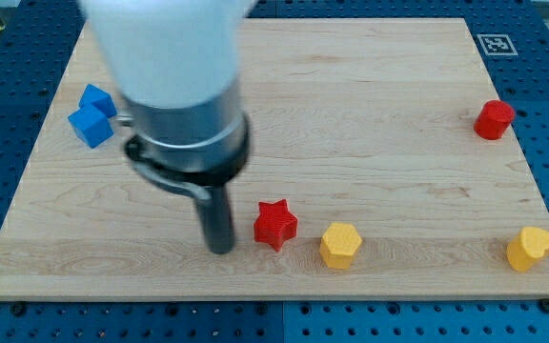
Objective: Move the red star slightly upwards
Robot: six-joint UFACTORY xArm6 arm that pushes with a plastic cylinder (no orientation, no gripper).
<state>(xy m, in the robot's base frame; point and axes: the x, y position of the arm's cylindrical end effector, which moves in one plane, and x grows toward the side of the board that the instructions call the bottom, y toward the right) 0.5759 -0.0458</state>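
Note:
The red star (275,224) lies on the wooden board (351,114), low and near the middle. My tip (220,250) rests on the board just to the star's left and slightly lower, with a small gap between them. The arm's white and grey body (174,86) hangs over the board's upper left and hides what is under it.
A yellow hexagon-like block (340,245) sits just right of the star. A yellow heart-shaped block (530,249) is at the lower right. A red cylinder-like block (494,119) is at the right edge. Two blue blocks (91,114) lie at the left.

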